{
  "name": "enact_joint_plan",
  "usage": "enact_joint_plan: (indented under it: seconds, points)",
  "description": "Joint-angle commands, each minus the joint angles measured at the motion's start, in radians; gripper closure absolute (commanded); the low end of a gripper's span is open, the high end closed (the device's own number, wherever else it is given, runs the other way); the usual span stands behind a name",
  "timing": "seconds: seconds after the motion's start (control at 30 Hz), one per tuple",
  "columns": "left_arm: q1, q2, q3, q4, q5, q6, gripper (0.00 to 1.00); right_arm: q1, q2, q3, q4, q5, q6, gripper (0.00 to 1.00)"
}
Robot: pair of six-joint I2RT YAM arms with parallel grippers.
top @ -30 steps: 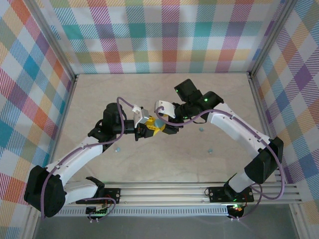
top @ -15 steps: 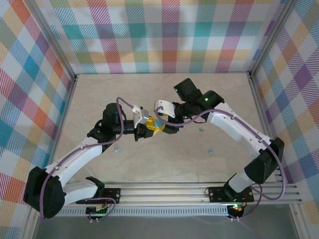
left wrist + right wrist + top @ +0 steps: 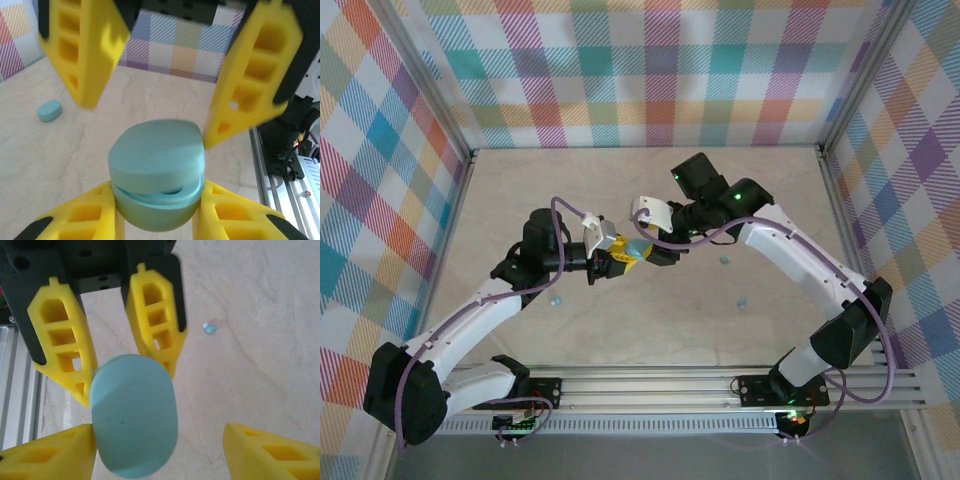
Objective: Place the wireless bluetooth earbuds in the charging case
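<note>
**Inspector:** Nearest, the earbuds (image 3: 742, 301) lie loose on the table (image 3: 650, 330), none seated. Further back, the left gripper (image 3: 157, 192) is clenched on the charging case (image 3: 156, 150), held off the table. The right gripper (image 3: 157, 435) is spread astride it.

**Reviewer:** Hazard?

**Inspector:** An off-centre push on the lid could twist the charging case loose.

No writing, label, brand, number or sign can be read on anything here.

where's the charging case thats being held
In the top external view, the charging case is near the middle of the table, clamped in the left gripper, with the open right gripper just to its right.
</note>
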Motion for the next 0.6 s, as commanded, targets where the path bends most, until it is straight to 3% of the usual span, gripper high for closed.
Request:
enact_joint_plan:
  seconds: [0.0,0.37,0.57]
  points:
    - [-0.008,-0.026,-0.014,-0.046,0.078,0.028,0.97,-0.038,0.001,0.042,0.063,0.050,0.037,0.33]
    - [-0.008,-0.002,0.000,-0.021,0.082,-0.021,0.96,-0.050,0.017,0.037,0.082,0.048,0.098,0.34]
    - [-0.004,0.030,0.025,-0.062,-0.049,-0.099,0.96,-0.066,-0.042,-0.019,0.199,0.031,0.199,0.32]
